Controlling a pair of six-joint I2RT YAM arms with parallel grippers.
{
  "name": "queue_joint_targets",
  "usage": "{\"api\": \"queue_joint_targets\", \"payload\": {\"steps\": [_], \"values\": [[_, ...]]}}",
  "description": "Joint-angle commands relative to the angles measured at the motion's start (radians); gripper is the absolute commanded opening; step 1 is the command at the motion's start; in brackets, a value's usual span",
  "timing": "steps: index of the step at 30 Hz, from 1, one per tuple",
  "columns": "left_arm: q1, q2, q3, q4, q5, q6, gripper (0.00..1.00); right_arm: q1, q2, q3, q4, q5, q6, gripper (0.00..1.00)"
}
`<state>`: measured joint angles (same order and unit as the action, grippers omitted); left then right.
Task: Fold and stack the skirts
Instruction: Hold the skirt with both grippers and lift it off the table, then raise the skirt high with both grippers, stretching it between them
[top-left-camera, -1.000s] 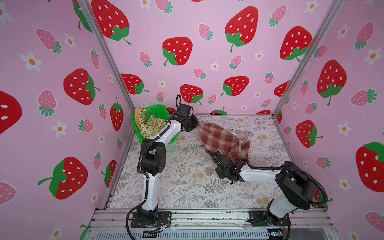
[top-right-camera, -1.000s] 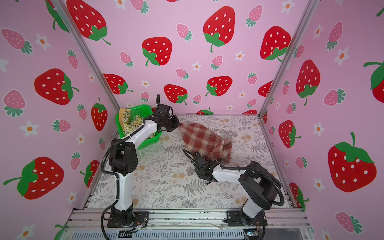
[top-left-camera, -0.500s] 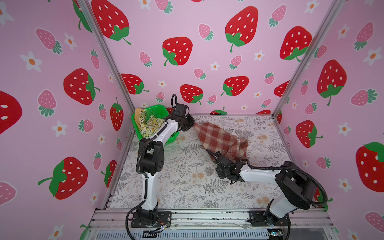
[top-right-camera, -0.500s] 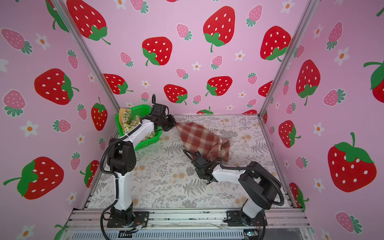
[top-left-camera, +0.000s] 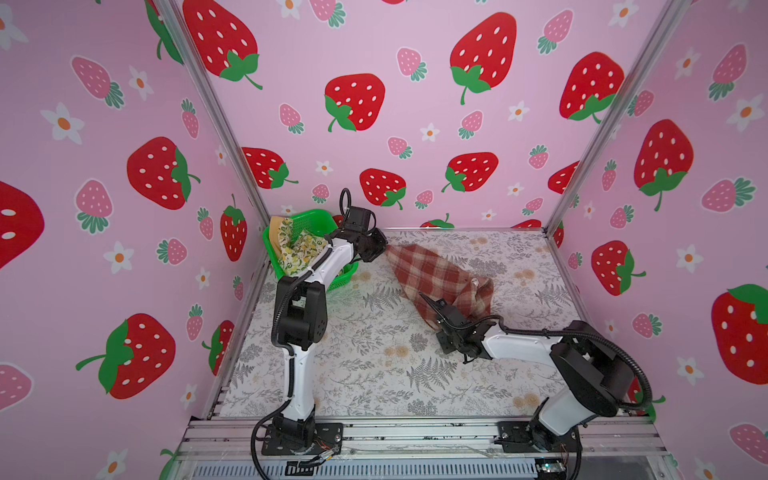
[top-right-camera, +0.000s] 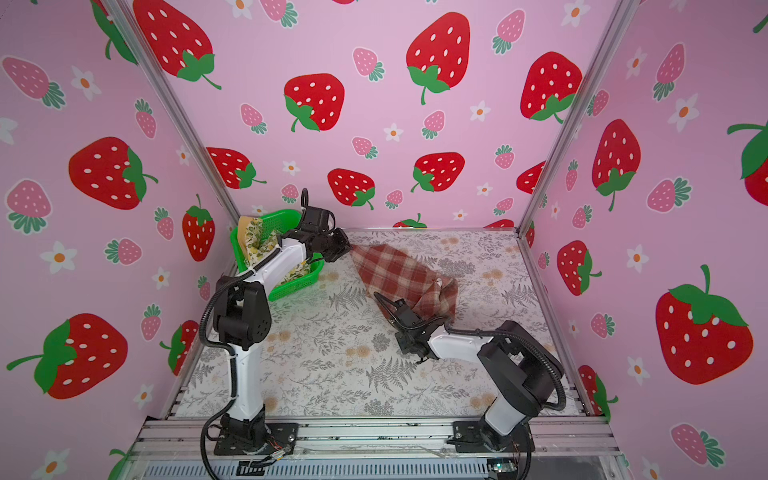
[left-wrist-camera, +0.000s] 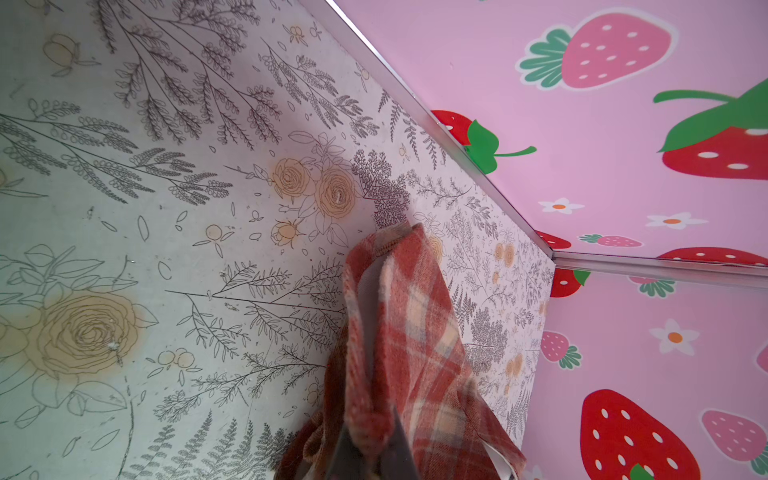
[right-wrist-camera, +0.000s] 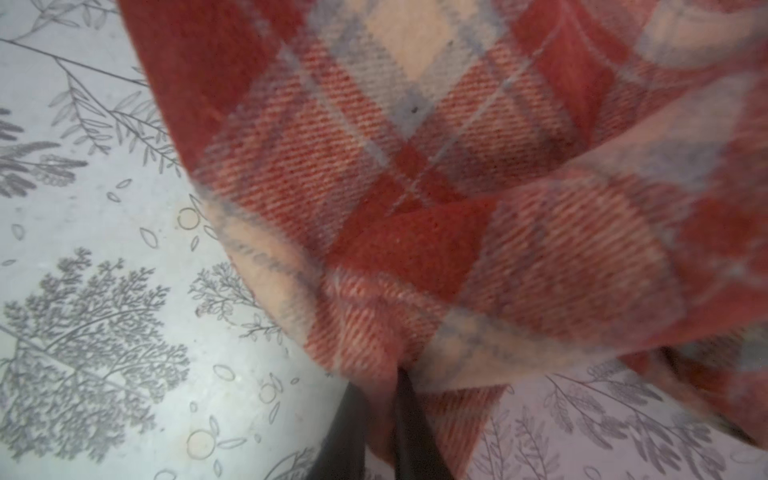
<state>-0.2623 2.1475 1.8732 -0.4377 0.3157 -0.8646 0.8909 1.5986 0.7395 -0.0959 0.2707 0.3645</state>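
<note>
left gripper (top-left-camera: 384, 249) clamps and right gripper (top-left-camera: 430, 305) is closing on the crumpled plaid skirt (top-left-camera: 436, 274), mid-frame. lemon skirt (top-left-camera: 299, 253) and mustard skirt (top-left-camera: 275, 230) sit in the basket (top-left-camera: 316, 216), centre left; nothing folded yet.

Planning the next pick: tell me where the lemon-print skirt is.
In both top views the lemon-print skirt lies in the green basket at the back left corner of the table, beside the mustard-yellow skirt.

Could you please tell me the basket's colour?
The basket is green, clearest in a top view.
</note>
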Motion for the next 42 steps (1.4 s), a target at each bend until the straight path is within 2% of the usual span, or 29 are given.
{"api": "queue_joint_targets", "payload": {"steps": [1, 5, 7, 12, 17, 21, 24, 27, 30, 32, 37, 39, 42], "values": [[0.010, -0.059, -0.005, -0.007, 0.001, 0.003, 0.00, 0.000, -0.050, 0.014, -0.110, -0.096, -0.020, 0.12], [0.013, -0.120, -0.031, -0.012, -0.010, 0.010, 0.00, -0.002, -0.119, 0.126, -0.221, -0.168, -0.060, 0.02], [0.016, -0.162, -0.058, -0.002, -0.011, 0.008, 0.00, -0.008, -0.161, 0.175, -0.262, -0.211, -0.070, 0.00], [0.023, -0.312, -0.185, 0.050, -0.035, 0.003, 0.00, -0.060, -0.255, 0.285, -0.338, -0.349, -0.094, 0.00], [0.037, -0.460, -0.273, 0.052, -0.029, 0.015, 0.00, -0.143, -0.322, 0.362, -0.372, -0.562, -0.118, 0.00], [0.038, -0.562, -0.288, 0.013, -0.044, 0.039, 0.00, -0.209, -0.343, 0.404, -0.372, -0.729, -0.128, 0.00], [0.039, -0.588, -0.257, 0.006, -0.046, 0.038, 0.00, -0.289, -0.329, 0.442, -0.367, -0.803, -0.131, 0.00], [0.036, -0.505, -0.112, -0.044, -0.024, 0.060, 0.00, -0.391, -0.269, 0.520, -0.381, -0.812, -0.137, 0.00], [0.029, -0.356, 0.087, -0.080, 0.030, 0.061, 0.00, -0.511, -0.178, 0.636, -0.387, -0.830, -0.110, 0.00], [0.018, -0.237, 0.264, -0.126, 0.063, 0.057, 0.00, -0.565, -0.112, 0.749, -0.415, -0.789, -0.104, 0.00], [-0.008, 0.064, 0.837, -0.301, 0.086, 0.028, 0.00, -0.631, 0.064, 1.129, -0.550, -0.699, -0.109, 0.00], [-0.008, 0.095, 0.927, -0.272, 0.077, -0.014, 0.00, -0.631, 0.126, 1.302, -0.626, -0.648, -0.124, 0.00], [0.004, 0.024, 0.868, -0.159, 0.047, -0.045, 0.00, -0.630, 0.218, 1.586, -0.755, -0.584, -0.144, 0.00]]}}
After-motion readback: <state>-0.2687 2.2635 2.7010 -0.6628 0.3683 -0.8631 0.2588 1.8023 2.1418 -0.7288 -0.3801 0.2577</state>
